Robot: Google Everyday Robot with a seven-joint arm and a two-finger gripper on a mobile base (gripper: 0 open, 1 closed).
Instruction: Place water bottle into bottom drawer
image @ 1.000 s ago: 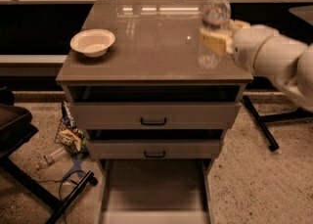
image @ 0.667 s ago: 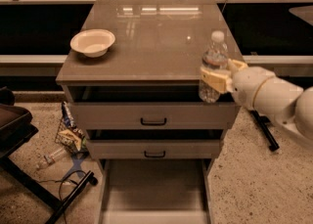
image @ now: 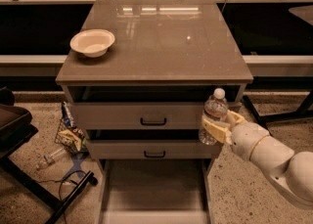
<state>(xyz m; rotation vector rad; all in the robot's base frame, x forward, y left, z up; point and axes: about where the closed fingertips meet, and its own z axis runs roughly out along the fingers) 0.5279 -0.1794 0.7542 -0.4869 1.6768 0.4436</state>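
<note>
The water bottle, clear and ribbed with a white cap, stands upright in my gripper. The gripper is shut on the bottle's lower body and holds it in the air in front of the cabinet's right side, level with the two closed drawer fronts. My pale arm reaches in from the lower right. The bottom drawer is pulled out below, a shallow grey-beige tray with a flat floor. The bottle is above and to the right of the drawer's right wall.
A white bowl sits on the brown cabinet top at the left. Two closed drawer fronts with black handles are above the open drawer. Litter and a small bottle lie on the floor left, beside a black chair base.
My gripper has carried the water bottle down past the cabinet top's front edge to the height of the drawer fronts. The arm has dropped lower in view.
</note>
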